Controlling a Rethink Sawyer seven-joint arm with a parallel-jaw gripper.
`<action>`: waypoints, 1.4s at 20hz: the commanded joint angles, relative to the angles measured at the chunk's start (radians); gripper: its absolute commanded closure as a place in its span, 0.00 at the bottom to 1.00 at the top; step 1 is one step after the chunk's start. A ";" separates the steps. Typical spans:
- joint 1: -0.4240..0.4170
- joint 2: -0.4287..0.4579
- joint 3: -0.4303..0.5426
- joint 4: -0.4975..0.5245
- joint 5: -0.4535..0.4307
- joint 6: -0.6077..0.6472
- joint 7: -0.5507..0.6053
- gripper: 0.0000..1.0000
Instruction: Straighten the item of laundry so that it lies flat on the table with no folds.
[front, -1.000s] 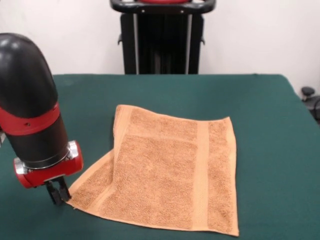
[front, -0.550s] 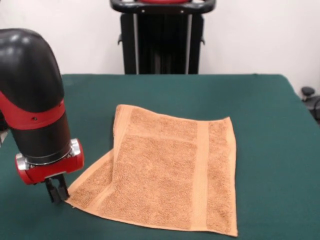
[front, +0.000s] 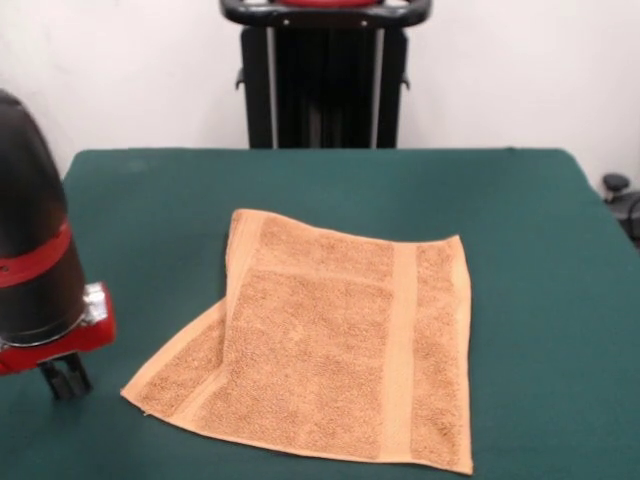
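Note:
The item of laundry, an orange-tan terry towel, lies in the middle of the green table. Its left side is doubled: a fold line runs down from the top left corner, and a triangular flap of a lower layer sticks out at the lower left. The right part lies flat with a woven band running down it. My gripper hangs low over the table at the left edge of the front view, a short gap left of the flap's corner, holding nothing that I can see.
The thick black and red arm fills the left edge above the gripper. A black stand rises behind the table's far edge. A dark object sits off the table at the right.
The arm and gripper have moved left, away from the towel's lower left corner. That corner has shifted slightly left, and a gap now separates it from the gripper.

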 joint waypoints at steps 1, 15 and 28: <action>-0.011 0.135 0.074 -0.165 -0.099 0.152 -0.343 1.00; 0.006 -0.041 -0.029 0.189 -0.038 0.039 -0.082 1.00; 0.058 -0.193 -0.082 0.497 -0.004 -0.168 0.201 0.00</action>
